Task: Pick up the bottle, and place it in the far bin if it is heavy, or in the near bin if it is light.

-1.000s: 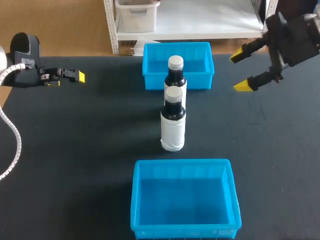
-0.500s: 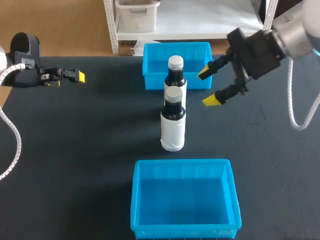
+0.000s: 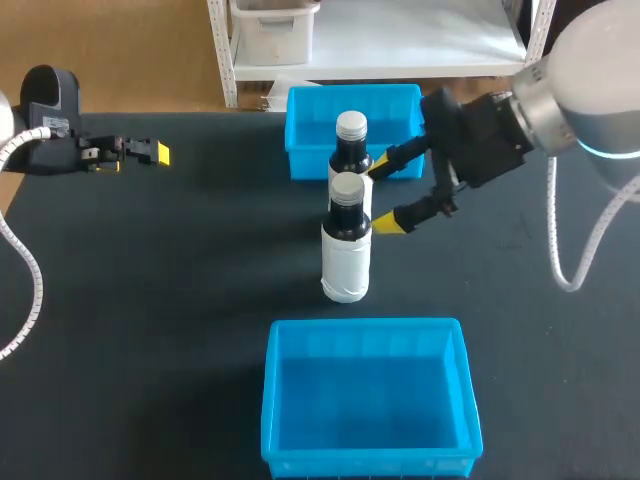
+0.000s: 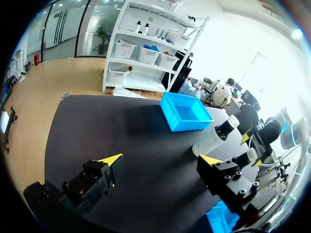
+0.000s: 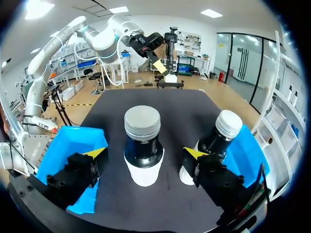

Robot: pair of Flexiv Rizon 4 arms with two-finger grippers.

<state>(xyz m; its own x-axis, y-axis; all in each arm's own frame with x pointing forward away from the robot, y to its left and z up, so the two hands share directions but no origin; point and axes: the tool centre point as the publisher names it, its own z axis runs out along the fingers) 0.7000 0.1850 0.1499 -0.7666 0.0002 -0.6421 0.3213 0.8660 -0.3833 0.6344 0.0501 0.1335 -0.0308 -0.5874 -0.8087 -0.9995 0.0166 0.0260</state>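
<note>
The right gripper (image 3: 380,197) is wide open and has hold of nothing. Its two yellow tips are just beside the upper part of the near bottle (image 3: 346,240). In the right wrist view this bottle stands upright just ahead of the gap between the fingers, and I see no finger touching it. The far bottle (image 3: 351,150) stands beside one finger, outside the gap. Both are dark bottles with a white label and a grey cap. They stand in one line on the black table (image 3: 150,300), between the two bins.

The left gripper (image 3: 155,153) is at the table's far left side, well apart from the bottles. The left wrist view shows its fingers spread, with nothing between them.

The far bin (image 3: 304,100) is blue, and the far bottle stands just in front of it, on the table and not inside. The near bin (image 3: 275,400) is also blue and shows only its own floor.

One second ago the right gripper was out at the far right corner. It has since come in toward the bottles, with the fingers equally spread. The left gripper, bottles and bins have not moved.
</note>
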